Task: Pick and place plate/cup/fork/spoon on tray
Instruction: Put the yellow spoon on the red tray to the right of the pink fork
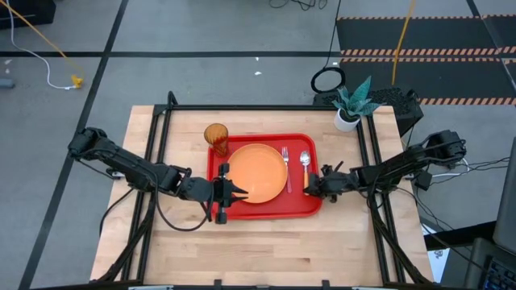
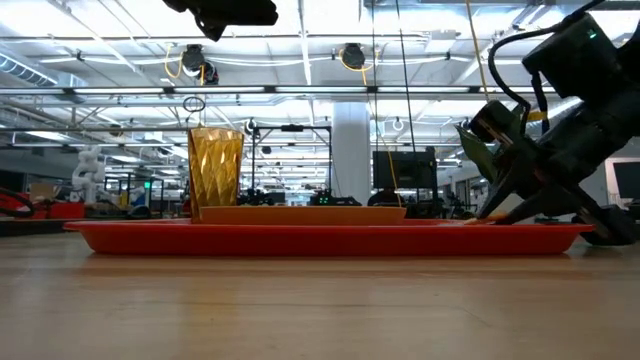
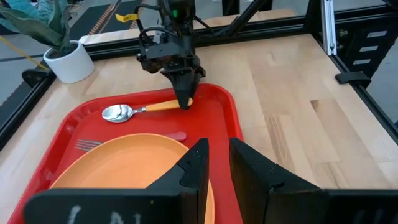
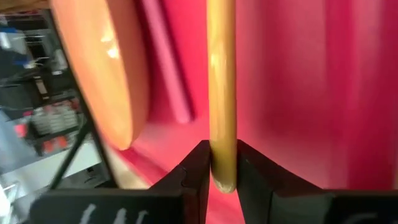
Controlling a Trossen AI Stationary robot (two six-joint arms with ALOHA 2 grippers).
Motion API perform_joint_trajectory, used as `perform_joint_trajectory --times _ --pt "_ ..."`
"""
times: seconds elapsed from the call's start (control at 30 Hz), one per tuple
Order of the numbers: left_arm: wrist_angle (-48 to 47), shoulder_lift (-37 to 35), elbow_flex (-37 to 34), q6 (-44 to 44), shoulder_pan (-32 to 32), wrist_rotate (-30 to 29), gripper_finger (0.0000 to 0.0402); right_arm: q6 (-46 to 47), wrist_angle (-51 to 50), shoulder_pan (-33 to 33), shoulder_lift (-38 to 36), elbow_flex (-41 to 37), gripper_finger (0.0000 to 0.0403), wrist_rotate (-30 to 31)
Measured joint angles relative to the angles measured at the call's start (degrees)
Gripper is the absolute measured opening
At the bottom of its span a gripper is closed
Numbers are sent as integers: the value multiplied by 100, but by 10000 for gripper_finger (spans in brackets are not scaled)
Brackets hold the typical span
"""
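The red tray (image 1: 266, 211) lies at the table's middle. On it lie the orange plate (image 1: 258, 171), the fork (image 1: 285, 165) with its pinkish handle just right of the plate, and the spoon (image 1: 305, 163) farther right. The amber cup (image 1: 216, 137) stands upright at the tray's far left corner. My left gripper (image 1: 230, 191) is open and empty at the plate's left edge, its fingers (image 3: 198, 167) above the rim. My right gripper (image 1: 311, 184) is shut on the spoon's orange handle. My right gripper pinches the spoon's orange handle near its free end (image 4: 222, 158) between its two fingers. The fingers slant down from the table's right side and lie across the handle (image 3: 166, 104). The spoon's silver bowl (image 3: 118, 113) rests on the tray.
A potted plant in a white pot (image 1: 351, 109) stands at the table's far right corner. Black frame rails (image 1: 158, 153) run along both sides of the table. Bare wood (image 1: 266, 250) lies between the tray and the near edge.
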Motion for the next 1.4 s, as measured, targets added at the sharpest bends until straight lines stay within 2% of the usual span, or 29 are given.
perform_joint_trajectory --times 0.2,0.33,0.53,1.0,1.23,1.4 --pt "0 0 0 0 0 0 67 -528 -1308 -3 0 605 59 -136" --pt "2 0 0 1 0 0 67 -823 -1526 -44 0 932 59 -133" --pt "0 0 0 -42 -17 -2 67 -760 -2020 -44 0 991 60 -152" --pt "-11 0 -2 -131 -141 0 67 -860 -1932 -44 0 990 60 -154" --pt "-7 0 -2 -130 -142 0 67 -833 -1844 -44 0 990 104 -301" --pt "-9 0 -2 -152 -144 0 67 -748 -2193 -50 -152 990 136 -305"
